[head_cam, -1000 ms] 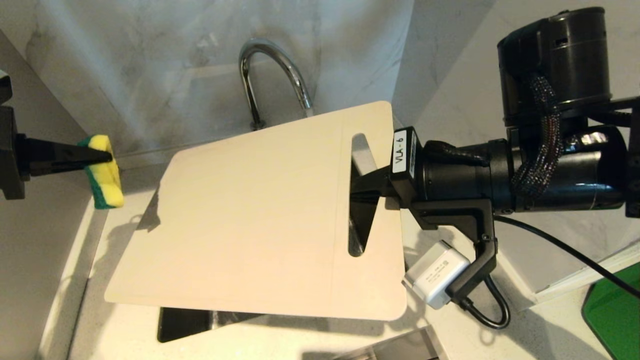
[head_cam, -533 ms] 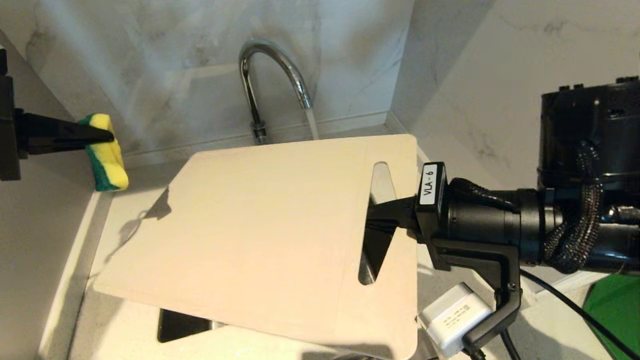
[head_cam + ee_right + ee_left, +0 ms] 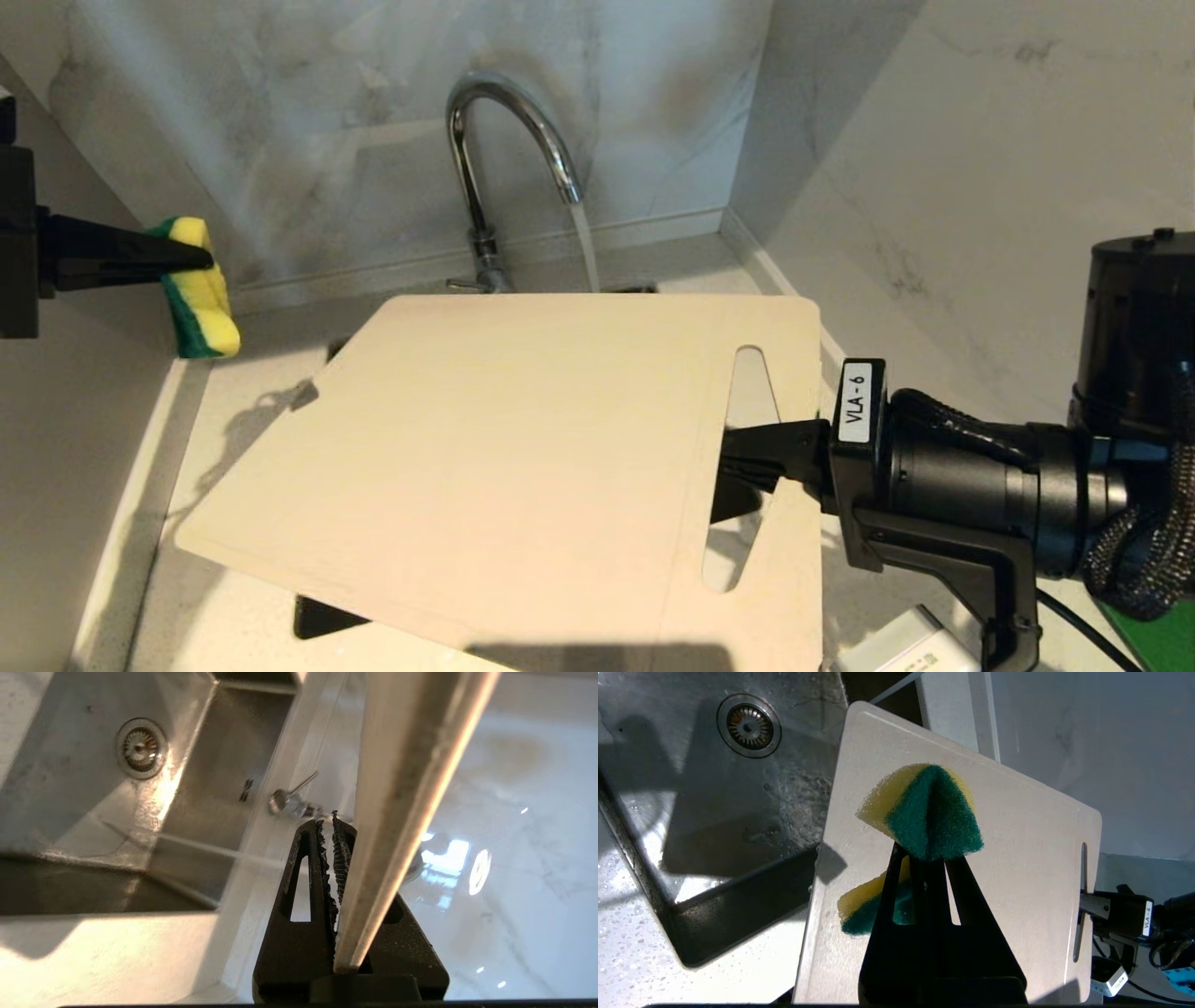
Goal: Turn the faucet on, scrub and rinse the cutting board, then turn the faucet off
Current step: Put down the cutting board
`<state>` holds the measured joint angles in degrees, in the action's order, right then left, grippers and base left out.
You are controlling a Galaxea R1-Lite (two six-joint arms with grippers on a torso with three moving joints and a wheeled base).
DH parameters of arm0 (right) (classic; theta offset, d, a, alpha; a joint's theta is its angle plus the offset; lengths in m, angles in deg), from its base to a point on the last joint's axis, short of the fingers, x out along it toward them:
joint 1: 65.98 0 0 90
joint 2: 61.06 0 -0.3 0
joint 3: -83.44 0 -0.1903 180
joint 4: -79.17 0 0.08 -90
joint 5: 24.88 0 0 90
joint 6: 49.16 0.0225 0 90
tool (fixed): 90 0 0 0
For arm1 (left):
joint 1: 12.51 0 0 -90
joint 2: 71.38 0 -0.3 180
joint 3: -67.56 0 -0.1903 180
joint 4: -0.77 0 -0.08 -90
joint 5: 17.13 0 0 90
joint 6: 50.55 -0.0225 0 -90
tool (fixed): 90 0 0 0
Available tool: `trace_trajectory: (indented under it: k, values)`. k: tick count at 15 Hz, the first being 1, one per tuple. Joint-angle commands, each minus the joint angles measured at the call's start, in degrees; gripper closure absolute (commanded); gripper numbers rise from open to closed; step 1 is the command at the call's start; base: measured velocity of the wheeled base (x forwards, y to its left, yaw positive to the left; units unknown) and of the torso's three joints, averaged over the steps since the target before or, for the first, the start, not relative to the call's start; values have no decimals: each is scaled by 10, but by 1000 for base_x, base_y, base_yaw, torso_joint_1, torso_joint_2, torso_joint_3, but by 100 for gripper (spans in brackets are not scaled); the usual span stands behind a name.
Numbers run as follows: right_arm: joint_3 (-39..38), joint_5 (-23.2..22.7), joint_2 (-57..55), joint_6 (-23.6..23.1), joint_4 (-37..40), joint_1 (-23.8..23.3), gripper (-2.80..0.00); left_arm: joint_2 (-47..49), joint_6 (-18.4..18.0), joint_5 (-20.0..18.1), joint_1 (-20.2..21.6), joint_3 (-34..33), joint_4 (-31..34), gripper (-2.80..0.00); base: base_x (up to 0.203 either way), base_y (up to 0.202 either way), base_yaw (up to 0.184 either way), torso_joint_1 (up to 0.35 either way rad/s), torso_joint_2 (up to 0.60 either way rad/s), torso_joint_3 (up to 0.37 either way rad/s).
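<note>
1. Sink (image 3: 714, 812) of stainless steel is set into the pale speckled counter (image 3: 233, 597), its round drain (image 3: 748, 725) in the basin floor.
2. Cutting board (image 3: 523, 457) is held in the air above the sink, nearly flat, its face up. In the head view its long axis runs left to right, and the short end with the elongated handle slot (image 3: 742, 467) points right, toward the right arm; the opposite end points toward the left wall.
3. Right gripper (image 3: 747, 457) reaches in from the right and is clamped on the cutting board at the strip beside the slot, one finger above and one below.
4. Faucet (image 3: 495, 159) stands behind the board against the marble wall, spout arching toward the robot, with a thin stream of water (image 3: 585, 247) falling behind the board's far edge.
5. Left gripper (image 3: 177, 254) hangs at the left, well apart from the board, its fingers pinched on a yellow-and-green sponge (image 3: 201, 289).
</note>
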<state>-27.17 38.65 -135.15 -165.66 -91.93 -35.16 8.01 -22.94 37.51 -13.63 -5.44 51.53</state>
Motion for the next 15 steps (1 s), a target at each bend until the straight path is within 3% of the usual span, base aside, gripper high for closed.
trace_trajectory:
  k: [1, 8, 13, 15]
  values:
    - [-16, -2, 5, 15, -2, -6, 0, 8, 1, -2, 0, 0, 0, 0, 0, 0, 0, 0, 0, 0]
    - [-47, 11, 29, 126, -3, -56, 0, 36, -1, -4, 0, 3, 0, 0, 0, 0, 0, 0, 0, 0]
    - [-63, 12, 35, 137, -5, -69, 0, 51, -2, -3, 0, 2, 0, 0, 0, 0, 0, 0, 0, 0]
    - [-90, 14, 41, 152, -40, -69, 0, 53, -3, -3, 0, 0, 1, 0, 0, 0, 0, 0, 0, 0]
